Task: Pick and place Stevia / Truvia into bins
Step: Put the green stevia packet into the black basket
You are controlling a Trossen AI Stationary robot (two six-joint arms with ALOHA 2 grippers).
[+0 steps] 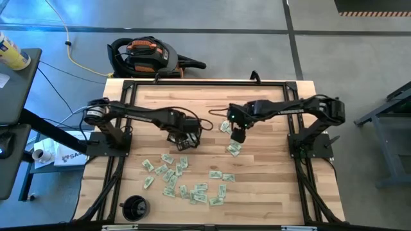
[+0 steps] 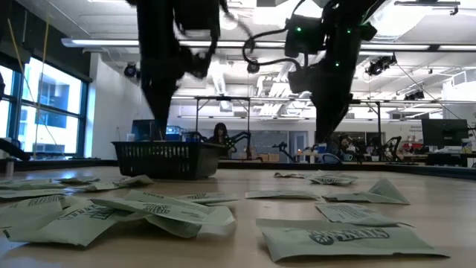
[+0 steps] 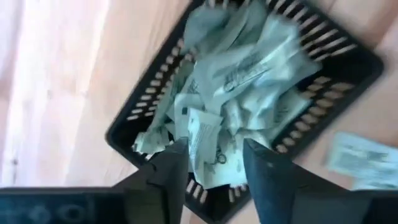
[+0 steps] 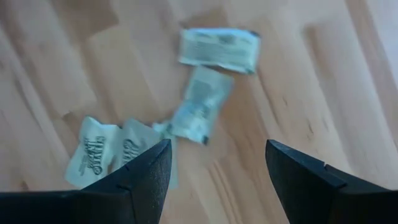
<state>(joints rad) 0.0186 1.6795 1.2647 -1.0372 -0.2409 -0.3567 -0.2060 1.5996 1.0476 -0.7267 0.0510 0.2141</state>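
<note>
The black mesh tray [image 3: 155, 99] stands on the wooden table left of centre, heaped with pale green and white sachets [image 3: 249, 62]. My left gripper [image 3: 214, 155] hangs open right above it [image 1: 182, 140], pointing down; one sachet [image 3: 202, 134] shows in the gap between its fingers, over the pile. My right gripper [image 4: 217, 162] is open too, pointing down over a few loose sachets [image 4: 199, 106] right of centre [image 1: 233, 149]. Many more sachets [image 1: 186, 179] lie flat across the near half of the table.
A round black cup [image 1: 135, 206] sits near the front left corner. Black frame rails [image 1: 205, 81] run along the table's edges. Sachets [image 2: 171, 212] lie close to the low camera. A vacuum cleaner [image 1: 144, 54] stands on the floor beyond the far edge.
</note>
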